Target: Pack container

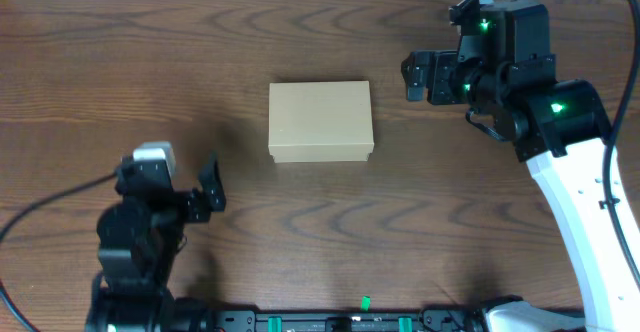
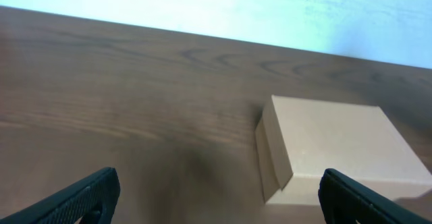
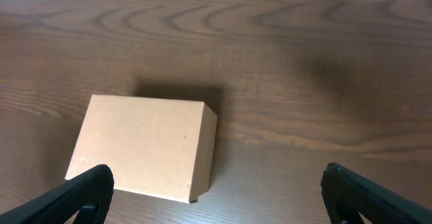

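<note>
We see a dark wood-grain table [image 1: 200, 32] from above. A tan cardboard container [image 1: 320, 122] lies flat near its middle with the lid closed, so its inside is hidden.

The left gripper [image 1: 212, 185] is at the lower left. Its jaws are spread wide and hold nothing, and it is well apart from the container. The right gripper [image 1: 411, 79] is at the upper right, just beyond the container's right end. It is also spread wide and empty, and does not touch the container. The bottom edge of the overhead view cuts off the bases of both arms.

In the left wrist view, only two black fingertips [image 2: 88, 197] show, in the bottom corners. The container [image 2: 337, 143] lies ahead and to the right. Its near edge is partly covered by one fingertip, and its right side runs to the picture's edge.

In the right wrist view, the container [image 3: 142, 146] lies ahead and to the left. A black fingertip [image 3: 84, 193] covers its lower left corner.
</note>
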Robot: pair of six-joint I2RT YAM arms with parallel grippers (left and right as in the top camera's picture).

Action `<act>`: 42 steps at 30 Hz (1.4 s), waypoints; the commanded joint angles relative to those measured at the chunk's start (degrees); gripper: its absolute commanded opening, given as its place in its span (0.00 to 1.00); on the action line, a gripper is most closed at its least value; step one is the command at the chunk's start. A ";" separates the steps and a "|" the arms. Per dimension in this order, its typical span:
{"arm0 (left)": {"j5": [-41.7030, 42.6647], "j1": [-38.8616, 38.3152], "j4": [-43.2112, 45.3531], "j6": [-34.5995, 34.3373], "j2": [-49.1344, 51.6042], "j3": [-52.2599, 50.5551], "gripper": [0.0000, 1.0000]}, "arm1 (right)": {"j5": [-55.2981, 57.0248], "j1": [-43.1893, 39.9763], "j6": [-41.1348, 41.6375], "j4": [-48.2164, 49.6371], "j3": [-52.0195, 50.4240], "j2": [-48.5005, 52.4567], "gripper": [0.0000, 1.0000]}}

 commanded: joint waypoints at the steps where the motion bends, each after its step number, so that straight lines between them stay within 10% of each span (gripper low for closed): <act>1: -1.07 -0.20 0.37 -1.46 -6.56 -5.03 0.95 | 0.57 -0.07 -0.09 0.09 0.63 0.07 0.99; 17: -1.88 -0.20 0.59 -1.70 -23.61 -21.20 0.95 | 0.57 -0.07 -0.09 0.07 0.63 0.07 0.99; 42: -4.42 -0.20 4.94 -1.46 -23.50 -25.97 0.95 | 0.57 -0.07 -0.09 0.07 0.63 0.07 0.99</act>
